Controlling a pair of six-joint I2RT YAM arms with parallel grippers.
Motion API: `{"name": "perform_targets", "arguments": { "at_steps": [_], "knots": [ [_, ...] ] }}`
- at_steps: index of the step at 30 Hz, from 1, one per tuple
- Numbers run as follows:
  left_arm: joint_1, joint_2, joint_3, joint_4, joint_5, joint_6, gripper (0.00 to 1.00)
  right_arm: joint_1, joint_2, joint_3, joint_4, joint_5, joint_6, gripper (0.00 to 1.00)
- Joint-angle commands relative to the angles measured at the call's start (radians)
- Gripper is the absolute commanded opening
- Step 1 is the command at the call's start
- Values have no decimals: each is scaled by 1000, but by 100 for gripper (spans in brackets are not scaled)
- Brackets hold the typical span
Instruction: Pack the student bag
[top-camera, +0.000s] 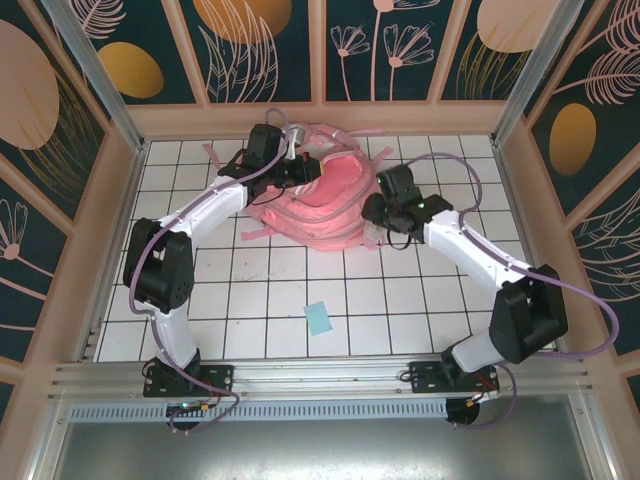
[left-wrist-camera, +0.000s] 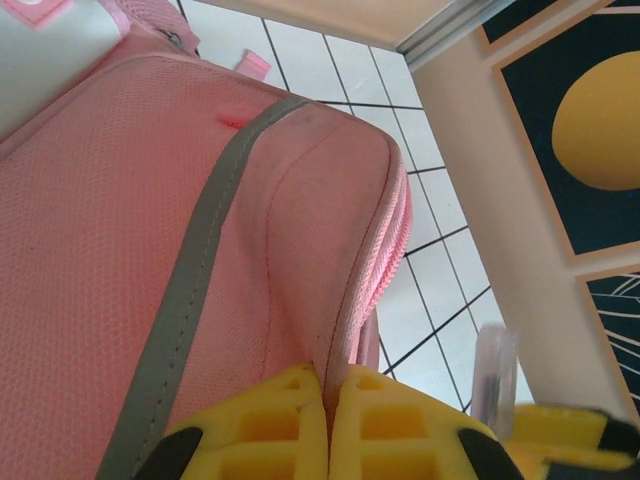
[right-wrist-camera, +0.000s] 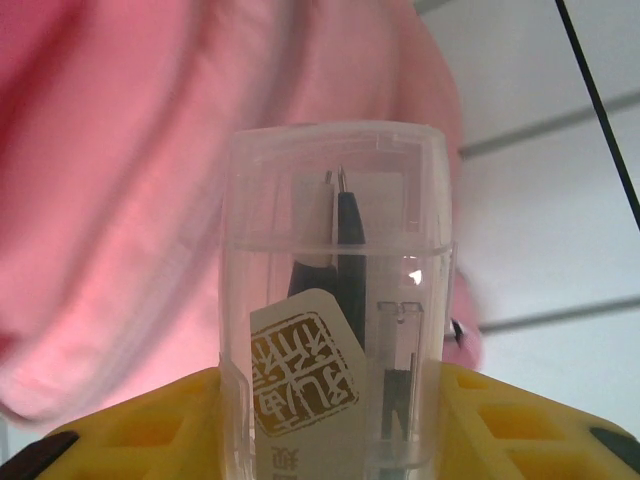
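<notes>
Top external: finds the student bag (top-camera: 320, 200) slumped at the far middle of the table (top-camera: 250, 290), with the left gripper (top-camera: 298, 165) at its far-left edge and the right gripper (top-camera: 385, 222) against its right side.

Left wrist: shows yellow pads (left-wrist-camera: 260, 430) pressed together, pinching a thin fold of pink fabric beside the zip. Could lose that fold under a hard tug, letting the bag's mouth sag.

Right wrist: shows fingers (right-wrist-camera: 150, 430) opening around a clear plastic case (right-wrist-camera: 335, 290), with the pink bag close behind. Risks the slick plastic slipping or tilting, or snagging on the rim if pushed at too narrow an opening.
</notes>
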Motion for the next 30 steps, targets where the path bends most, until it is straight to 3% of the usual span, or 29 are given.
{"name": "perform_targets", "arguments": {
  "at_steps": [1,9,13,16,19,21,25,30],
  "knots": [
    [2,-51,-9,145,82,-45,0,-28,93,107,121,-70,-65,46],
    [2,-96,-73,177,82,-62,0,-58,360,302,345,-314,112,47],
    [2,-100,-80,186,80,-67,0,-40,437,349,409,-433,186,64],
    [2,-100,-76,190,79,-71,0,-47,405,270,530,-500,235,73],
    [3,-99,-72,194,71,-72,0,-66,345,201,567,-490,245,74],
    [2,-95,-66,194,70,-74,0,-80,307,153,604,-500,259,73],
    [3,-81,-52,193,74,-80,0,-95,288,86,668,-507,291,45],
    [4,-84,-53,195,74,-86,0,-96,326,68,757,-585,340,46]
  ]
}}
